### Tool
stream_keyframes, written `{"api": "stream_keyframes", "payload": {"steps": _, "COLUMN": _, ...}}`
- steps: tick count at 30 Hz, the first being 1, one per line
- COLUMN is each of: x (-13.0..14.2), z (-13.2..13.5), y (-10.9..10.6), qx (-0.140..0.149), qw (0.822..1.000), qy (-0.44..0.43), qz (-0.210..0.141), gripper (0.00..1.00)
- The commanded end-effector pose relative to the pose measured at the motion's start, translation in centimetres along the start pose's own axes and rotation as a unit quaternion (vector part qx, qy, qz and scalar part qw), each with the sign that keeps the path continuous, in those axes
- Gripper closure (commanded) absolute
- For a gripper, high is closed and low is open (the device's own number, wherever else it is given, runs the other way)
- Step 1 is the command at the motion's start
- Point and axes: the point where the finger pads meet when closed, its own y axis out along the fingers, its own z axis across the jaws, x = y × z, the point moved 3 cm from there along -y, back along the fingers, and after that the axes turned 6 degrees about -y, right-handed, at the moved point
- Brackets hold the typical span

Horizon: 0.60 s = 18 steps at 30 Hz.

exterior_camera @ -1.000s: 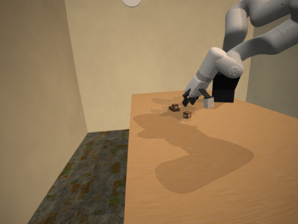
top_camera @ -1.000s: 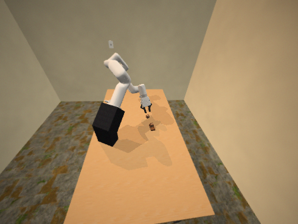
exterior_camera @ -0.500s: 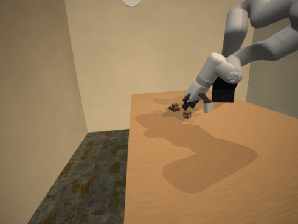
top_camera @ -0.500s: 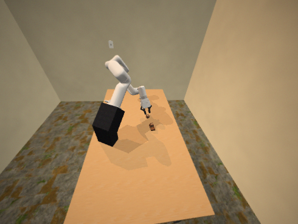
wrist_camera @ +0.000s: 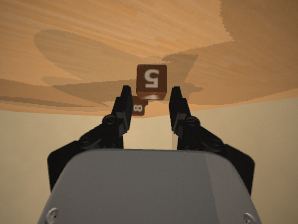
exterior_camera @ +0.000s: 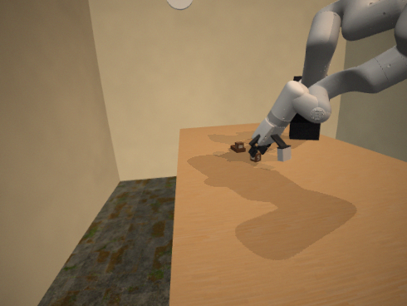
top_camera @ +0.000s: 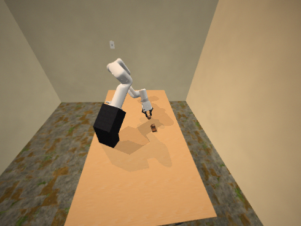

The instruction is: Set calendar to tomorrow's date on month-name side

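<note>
Top: loose cube (top_camera: 149,117) (exterior_camera: 255,156) (wrist_camera: 151,80) on counter (top_camera: 138,184) (exterior_camera: 282,199) (wrist_camera: 80,25), near tray (top_camera: 154,130) (exterior_camera: 237,149).
Exterior: pincer (top_camera: 147,114) (exterior_camera: 258,150) (wrist_camera: 151,95) low over cube.
Wrist: pincer half apart, nothing clamped. Cube probably light, stiff; pinch opposite side faces, squarely.

The tabletop (top_camera: 138,187) (exterior_camera: 282,274) (wrist_camera: 90,22) looks like smooth, pale grained wood; the cube (exterior_camera: 255,157) (wrist_camera: 151,78) seems matt brown, possibly wood.
</note>
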Motion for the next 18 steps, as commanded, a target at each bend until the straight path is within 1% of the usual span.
{"api": "stream_keyframes", "payload": {"steps": 1, "x": -0.26, "z": 0.07, "y": 0.49, "qx": 0.001, "qw": 1.000, "qy": 0.001, "qz": -0.001, "gripper": 0.51}}
{"api": "stream_keyframes", "payload": {"steps": 9, "x": -0.65, "z": 0.12, "y": 1.06, "qx": 0.001, "qw": 1.000, "qy": 0.001, "qz": -0.001, "gripper": 0.51}}
{"api": "stream_keyframes", "payload": {"steps": 18, "x": -0.73, "z": 0.12, "y": 1.16, "qx": 0.001, "qw": 1.000, "qy": 0.001, "qz": -0.001, "gripper": 0.51}}
